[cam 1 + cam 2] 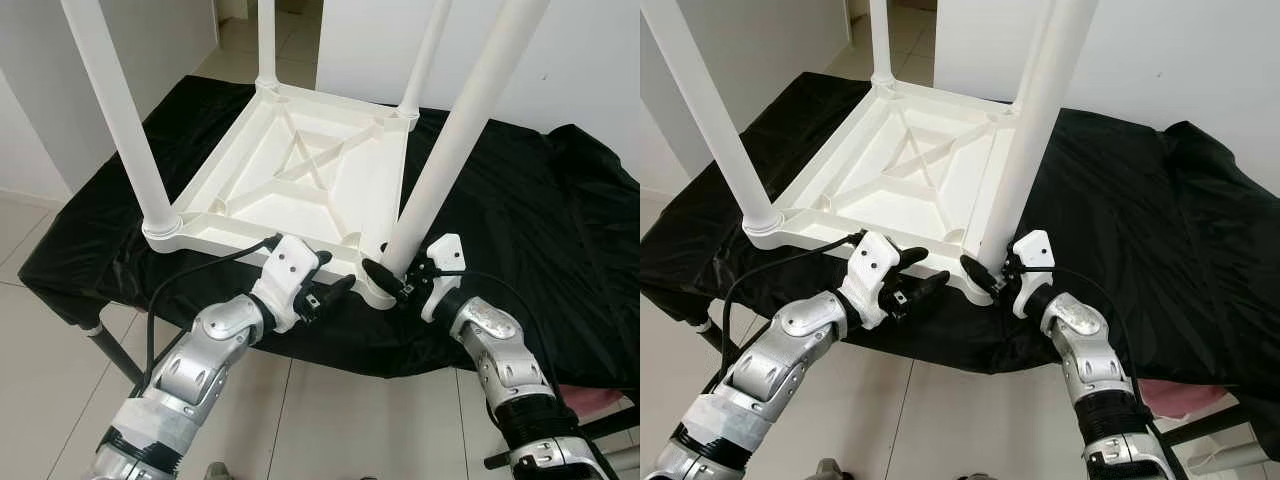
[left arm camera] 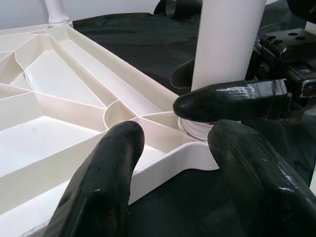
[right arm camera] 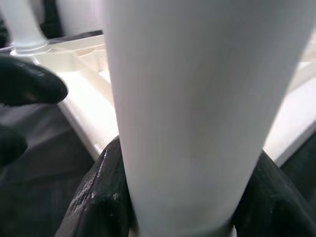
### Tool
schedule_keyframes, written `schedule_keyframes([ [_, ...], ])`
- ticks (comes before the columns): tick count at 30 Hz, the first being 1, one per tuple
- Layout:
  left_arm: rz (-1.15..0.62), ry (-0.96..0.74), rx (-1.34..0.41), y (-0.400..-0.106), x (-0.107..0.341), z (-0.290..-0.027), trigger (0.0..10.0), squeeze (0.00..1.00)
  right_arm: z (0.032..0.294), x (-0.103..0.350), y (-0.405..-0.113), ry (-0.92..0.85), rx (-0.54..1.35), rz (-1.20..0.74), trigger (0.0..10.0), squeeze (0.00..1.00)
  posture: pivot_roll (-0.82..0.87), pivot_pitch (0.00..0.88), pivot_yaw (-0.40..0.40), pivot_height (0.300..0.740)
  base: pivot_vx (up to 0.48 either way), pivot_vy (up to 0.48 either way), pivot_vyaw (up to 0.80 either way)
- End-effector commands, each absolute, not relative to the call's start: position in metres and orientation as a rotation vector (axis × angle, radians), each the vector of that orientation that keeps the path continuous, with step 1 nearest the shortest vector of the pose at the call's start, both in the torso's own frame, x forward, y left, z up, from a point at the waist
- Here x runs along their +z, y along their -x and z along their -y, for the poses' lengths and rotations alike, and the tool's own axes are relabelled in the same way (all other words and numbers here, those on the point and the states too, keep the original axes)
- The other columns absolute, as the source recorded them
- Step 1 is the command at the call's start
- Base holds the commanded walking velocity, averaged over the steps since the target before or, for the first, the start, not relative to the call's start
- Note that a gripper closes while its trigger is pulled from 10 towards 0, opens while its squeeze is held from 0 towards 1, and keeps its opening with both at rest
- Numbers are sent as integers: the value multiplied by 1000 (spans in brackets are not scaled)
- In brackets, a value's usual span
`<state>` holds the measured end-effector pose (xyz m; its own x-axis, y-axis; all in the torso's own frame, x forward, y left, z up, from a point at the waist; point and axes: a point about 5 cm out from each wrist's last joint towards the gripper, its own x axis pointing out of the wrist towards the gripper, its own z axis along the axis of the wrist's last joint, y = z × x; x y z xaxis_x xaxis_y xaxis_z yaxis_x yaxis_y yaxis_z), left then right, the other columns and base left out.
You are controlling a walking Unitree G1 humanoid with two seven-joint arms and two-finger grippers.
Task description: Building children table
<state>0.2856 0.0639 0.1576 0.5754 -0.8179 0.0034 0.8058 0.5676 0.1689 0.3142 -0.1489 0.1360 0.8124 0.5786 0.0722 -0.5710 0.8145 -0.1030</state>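
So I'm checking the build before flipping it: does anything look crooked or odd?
Nothing looks broken. The tabletop lies upside down on the black cloth, four legs up. The right gripper clasps the near-right leg at its socket.

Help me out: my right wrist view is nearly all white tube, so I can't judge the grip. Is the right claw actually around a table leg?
Observer: Yes, the right claw clamps the leg just above its corner socket.
Operator: And the left claw?
Observer: The left claw is open beside that same corner of the upturned table top.
Operator: Other legs?
Observer: Three more legs stand upright in their corners.
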Motion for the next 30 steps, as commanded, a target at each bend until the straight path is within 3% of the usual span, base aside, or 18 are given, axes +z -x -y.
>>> schedule_keyframes([
  [1, 68, -158, -1004, -282, 155, -62, 10000, 0, 155, 129, -312, 49, 513, 69, 10000, 0, 5, 94, -46, 740, 0, 0, 0],
  [10, 65, -153, -1013, -281, 155, -60, 10000, 0, 155, 137, -310, -2, 376, 134, 10000, 0, -1, 97, -36, 740, 0, 0, 0],
  [15, 64, -157, -1016, -282, 155, -61, 10000, 0, 151, 135, -306, -55, 190, 133, 10000, 0, -8, 101, -30, 740, 0, 0, 0],
  [20, 64, -153, -1026, -281, 155, -57, 10000, 0, 125, 121, -302, -106, -7, 73, 10000, 0, -5, 104, -30, 740, 0, 0, 0],
  [30, 60, -147, -1026, -279, 154, -57, 10000, 0, 116, 122, -302, -109, -17, 71, 10000, 0, -3, 108, -32, 740, 0, 0, 0],
])
